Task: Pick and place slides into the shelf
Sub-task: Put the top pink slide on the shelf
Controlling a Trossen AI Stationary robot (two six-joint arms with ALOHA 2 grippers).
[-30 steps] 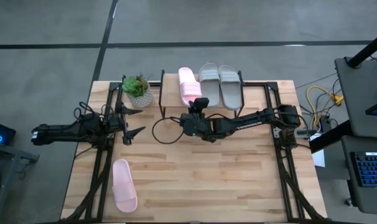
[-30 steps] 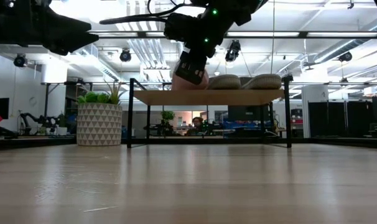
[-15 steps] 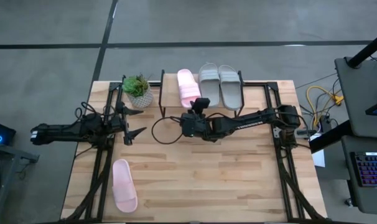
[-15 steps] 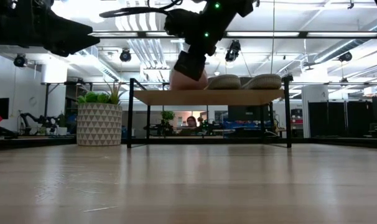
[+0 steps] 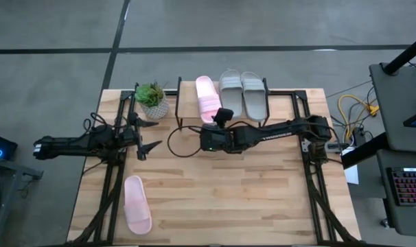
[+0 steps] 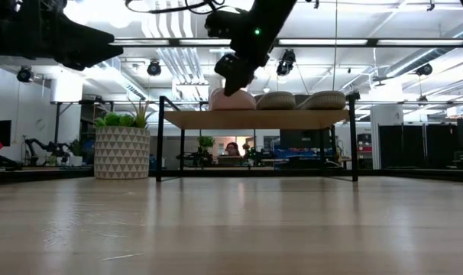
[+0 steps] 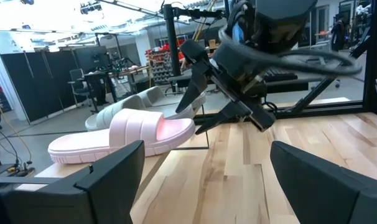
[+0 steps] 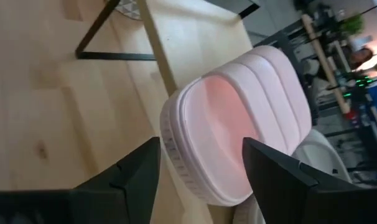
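Observation:
A light pink slide (image 5: 206, 98) lies sole down on the shelf (image 5: 189, 96), next to two grey-green slides (image 5: 242, 94). Its toe end (image 8: 201, 168) sticks out past the shelf's near edge. My right gripper (image 5: 224, 115) is open at that toe end, with one finger (image 8: 135, 171) on either side and a gap to each. The second pink slide (image 5: 136, 204) lies flat on the table near the front left. My left gripper (image 5: 147, 134) hovers open and empty over the table's left side, pointing toward the shelf.
A potted plant (image 5: 152, 99) in a patterned pot stands on the table just left of the shelf. A black cable loops over the table by the right arm (image 5: 180, 143). Bare tabletop stretches across the middle and front right (image 5: 249, 199).
My right gripper has opened and let go of the pink slide's toe end, turning at the wrist. The slide has settled flat on the shelf beside the grey-green pair.

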